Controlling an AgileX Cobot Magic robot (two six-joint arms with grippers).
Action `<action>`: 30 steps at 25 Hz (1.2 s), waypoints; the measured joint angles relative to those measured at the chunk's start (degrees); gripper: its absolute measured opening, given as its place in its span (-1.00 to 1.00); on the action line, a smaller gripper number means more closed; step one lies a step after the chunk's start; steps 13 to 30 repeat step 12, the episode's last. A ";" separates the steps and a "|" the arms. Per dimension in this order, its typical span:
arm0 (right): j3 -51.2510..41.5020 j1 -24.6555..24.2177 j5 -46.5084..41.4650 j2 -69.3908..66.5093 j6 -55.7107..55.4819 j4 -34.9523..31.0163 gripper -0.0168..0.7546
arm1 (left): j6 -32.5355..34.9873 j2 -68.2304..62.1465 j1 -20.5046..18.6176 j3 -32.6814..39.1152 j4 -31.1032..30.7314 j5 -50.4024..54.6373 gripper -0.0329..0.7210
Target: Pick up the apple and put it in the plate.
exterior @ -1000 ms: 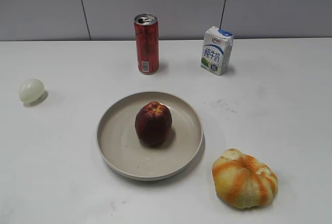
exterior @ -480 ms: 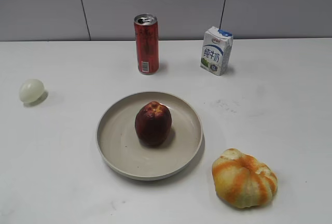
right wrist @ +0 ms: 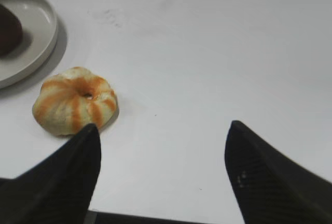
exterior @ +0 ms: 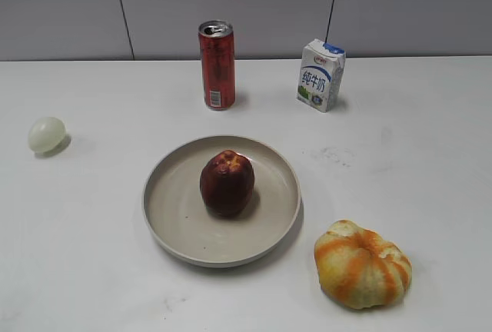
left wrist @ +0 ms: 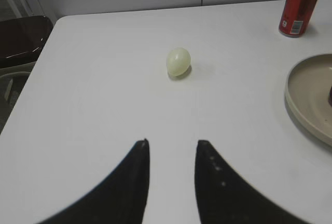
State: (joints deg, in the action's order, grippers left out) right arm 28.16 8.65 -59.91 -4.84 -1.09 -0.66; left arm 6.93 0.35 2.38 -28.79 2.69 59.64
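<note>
On my exterior feed the white table (exterior: 430, 140) carries six things. At the upper centre stands a red drink can (exterior: 217, 64), upright, with a small white-and-blue milk carton (exterior: 320, 74) to its right, well apart from it. At the left edge lies a small pale ball (exterior: 47, 134), alone. In the lower right sits an orange-and-yellow lobed fruit (exterior: 362, 263), just beside the plate (exterior: 173, 217) but not touching it. Neither arm shows in this view, and I see nothing standing between the plate and anything else.

The plate lies at the centre of the frame, flat on the table. The apple (exterior: 227, 182) stands inside it, a little above the dish's middle, resting on its floor with the yellowish top facing up; it is the only thing in the plate.

My left wrist feed shows the left fingers (left wrist: 171, 146) at the bottom of the frame, a narrow gap between them and nothing in it, above bare table. The ball lies ahead of them at the centre, the can in the upper right corner, the plate's rim at the right edge.

My right wrist feed shows the right fingers (right wrist: 163, 130) spread wide and empty at the bottom. The lobed fruit lies just ahead of the left-hand finger; plate and apple sit in the upper left corner.
</note>
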 joint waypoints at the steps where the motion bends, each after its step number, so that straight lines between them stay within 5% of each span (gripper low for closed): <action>1: 0.00 -1.36 0.00 1.46 0.00 0.00 0.58 | 0.00 0.00 0.00 0.00 0.00 0.00 -0.28; 6: 0.00 -4.60 0.00 5.12 0.00 0.00 0.58 | 0.00 0.00 0.00 0.00 0.00 0.00 -0.28; 30: 0.00 -4.66 0.00 5.17 0.00 -0.01 0.58 | 0.00 0.00 0.00 0.00 0.00 0.00 -0.28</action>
